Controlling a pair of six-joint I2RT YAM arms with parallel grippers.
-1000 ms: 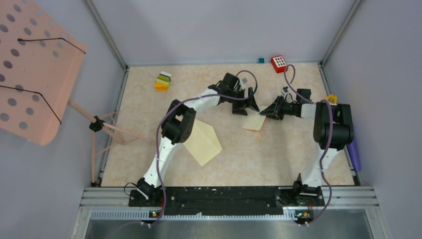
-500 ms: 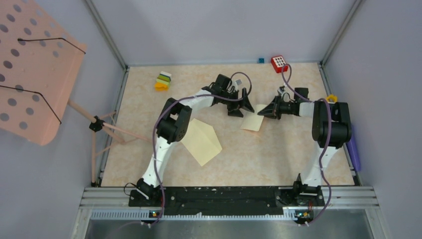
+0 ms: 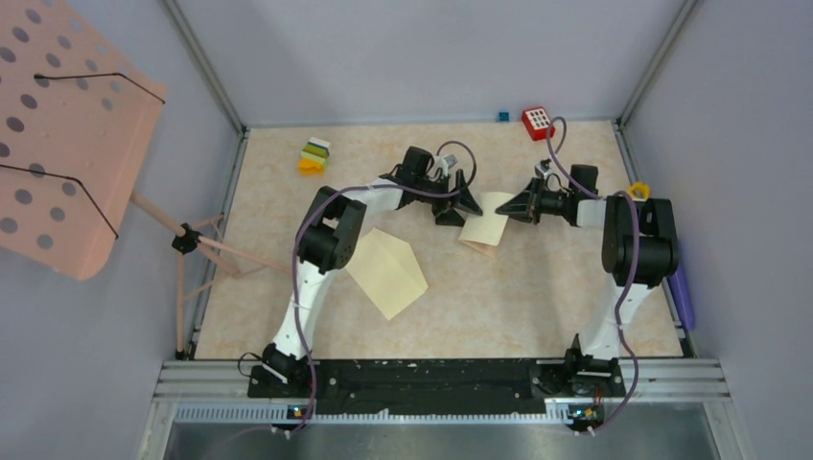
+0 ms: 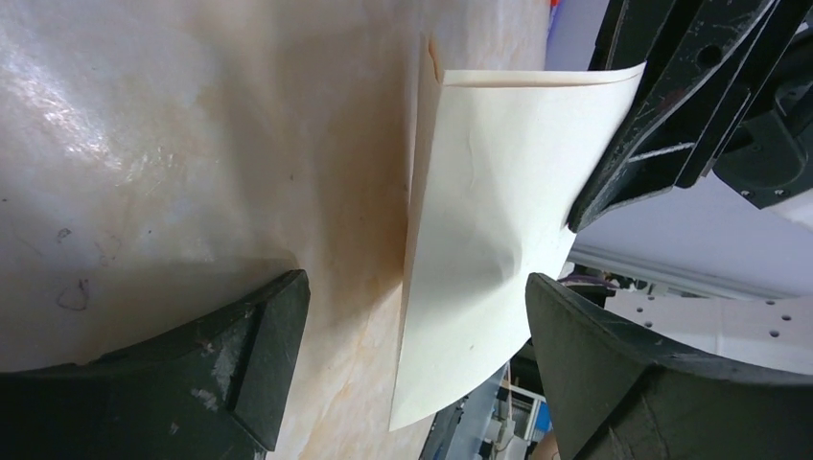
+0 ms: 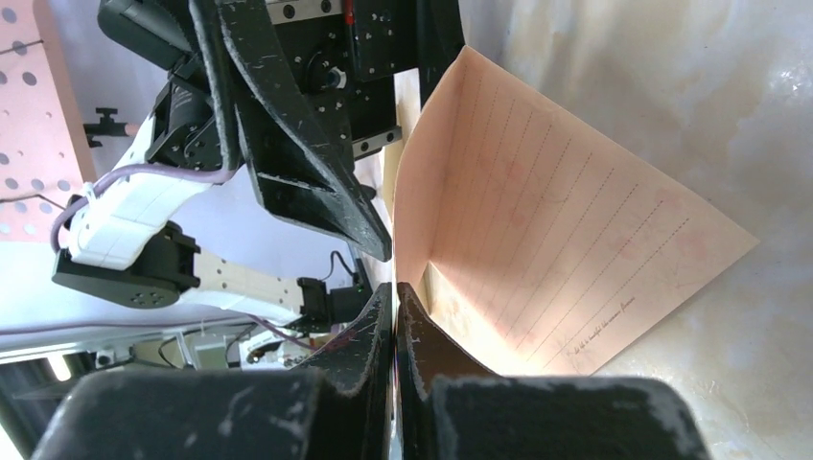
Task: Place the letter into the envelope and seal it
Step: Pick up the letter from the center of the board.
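Letter gripped: the right gripper (image 5: pixel 394 299) has clenched shut within the last second on the edge of the letter (image 3: pixel 484 225) facing it. The folded ruled sheet now curls up off the marbled tabletop (image 3: pixel 556 287) on the pinched side, while its other side rests there. The left gripper (image 4: pixel 417 287), jaws spread wide and holding nothing, has drawn back slightly toward its own side and hovers at the sheet's free end. The envelope (image 3: pixel 388 273) lies with its triangular flap open beside the left arm's elbow, well apart from the letter. Insertion looks not yet begun, and this pinch is likely the first step toward carrying the sheet across. Only the right wrist camera shows the ruled lines and a line of small print. The left wrist camera sees the blank back, and the overhead camera alone takes in the envelope
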